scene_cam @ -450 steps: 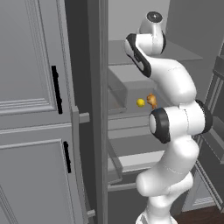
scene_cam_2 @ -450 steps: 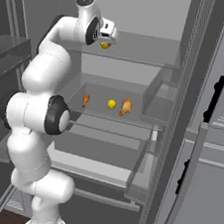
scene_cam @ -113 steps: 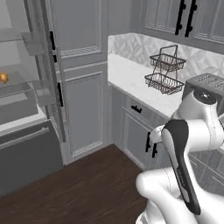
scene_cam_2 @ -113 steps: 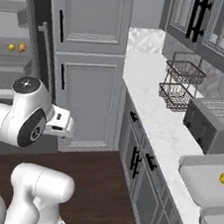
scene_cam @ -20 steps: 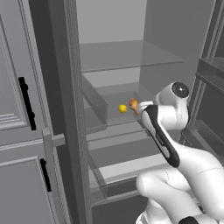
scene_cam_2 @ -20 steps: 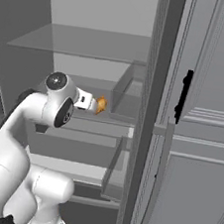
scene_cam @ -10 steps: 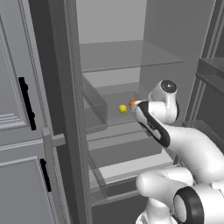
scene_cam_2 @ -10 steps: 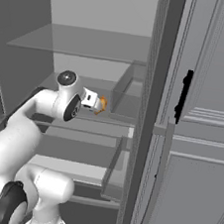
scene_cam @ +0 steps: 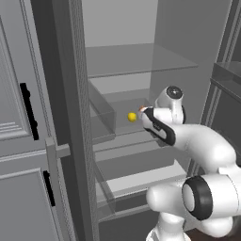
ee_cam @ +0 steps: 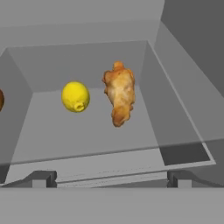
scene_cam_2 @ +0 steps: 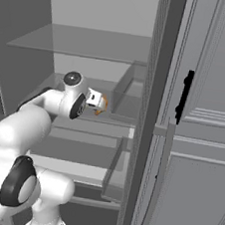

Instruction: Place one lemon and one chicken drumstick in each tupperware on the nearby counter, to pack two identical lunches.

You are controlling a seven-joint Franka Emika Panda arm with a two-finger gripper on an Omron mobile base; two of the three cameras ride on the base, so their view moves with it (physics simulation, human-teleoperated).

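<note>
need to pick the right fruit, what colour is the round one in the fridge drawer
Bright yellow: the lemon, clearest in the hand view.

**Arm reaches deeper into the fridge**

Over the last second the arm has stretched forward, carrying the gripper (ee_cam: 109,177) closer to the clear drawer (ee_cam: 175,105) holding the lemon (ee_cam: 75,96) and the drumstick (ee_cam: 119,92). Some seconds before that, the base faced the kitchen counter; it has since swung back to the fridge.

Both base cameras are looking forward from behind the arm into the open fridge, while the hand camera is peering closely into its clear drawer (ee_cam: 175,131).
</note>
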